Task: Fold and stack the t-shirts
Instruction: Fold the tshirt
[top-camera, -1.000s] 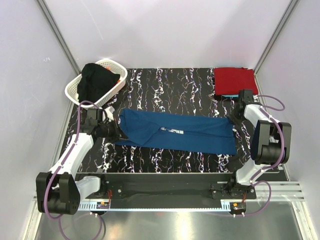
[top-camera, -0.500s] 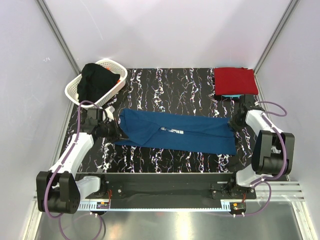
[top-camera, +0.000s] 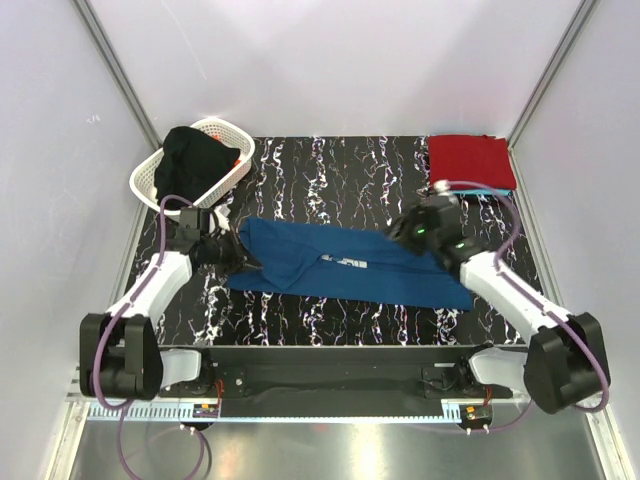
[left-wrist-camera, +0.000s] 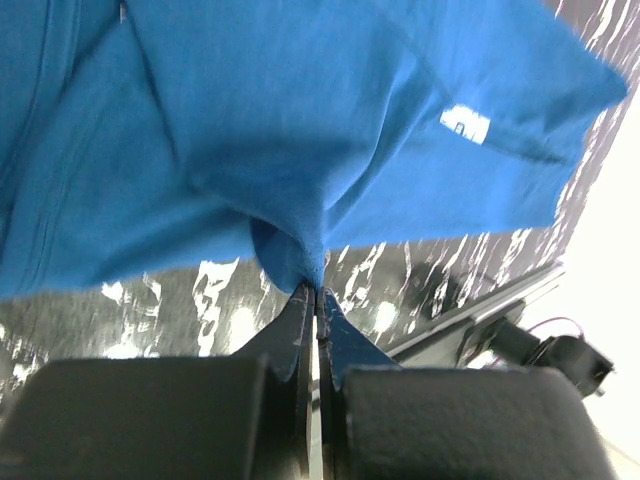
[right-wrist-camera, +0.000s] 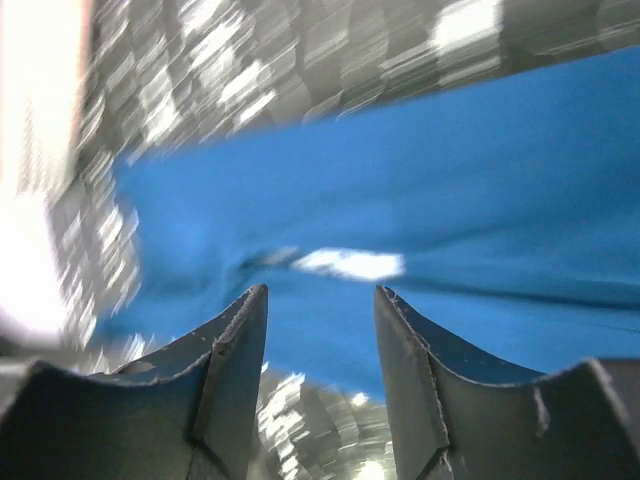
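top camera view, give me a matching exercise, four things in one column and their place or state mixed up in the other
Things
1. blue t-shirt
2. red t-shirt
3. black cloth
4. left hand

Place or state
A. heaped in the white basket
B. shut, pinching blue fabric
C. folded at the far right corner
D. spread out in the middle

Pairs: 1-D, 2-C, 3-A, 4-B
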